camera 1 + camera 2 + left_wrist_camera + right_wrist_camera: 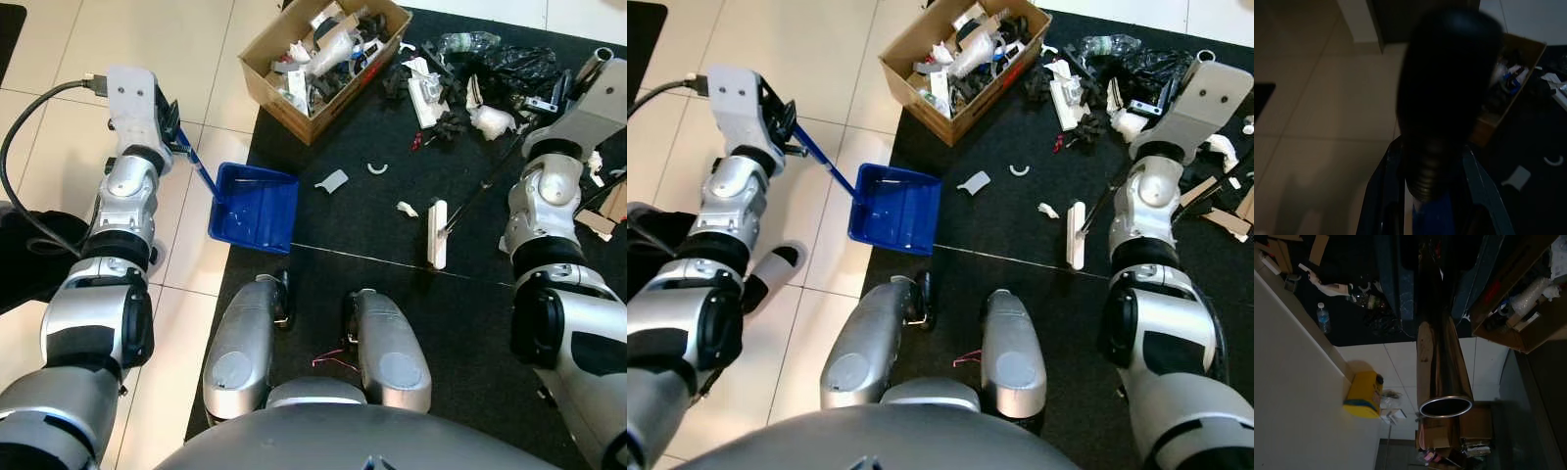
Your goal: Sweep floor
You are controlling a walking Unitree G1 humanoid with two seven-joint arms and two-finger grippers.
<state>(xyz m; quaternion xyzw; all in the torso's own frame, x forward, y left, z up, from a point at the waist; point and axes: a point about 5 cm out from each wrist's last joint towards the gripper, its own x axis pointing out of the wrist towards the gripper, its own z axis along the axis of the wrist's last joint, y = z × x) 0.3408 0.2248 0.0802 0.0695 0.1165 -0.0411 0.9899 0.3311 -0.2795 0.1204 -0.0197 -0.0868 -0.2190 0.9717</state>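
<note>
We find the left gripper (174, 132) closed around the handle of the blue dustpan (257, 208), whose tray rests to the right of it at the edge of the black mat (392, 294). Beyond it stands a cardboard box (323, 59) of scraps. The right gripper (1172, 95) holds the broom (438, 233); its head lies below, near white debris (407, 209).

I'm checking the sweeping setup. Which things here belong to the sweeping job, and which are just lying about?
For the job:
- blue dustpan, held by left gripper
- broom, held by right gripper
- scraps on the black mat

Lying about:
- cardboard box of rubbish
- black cable
</note>
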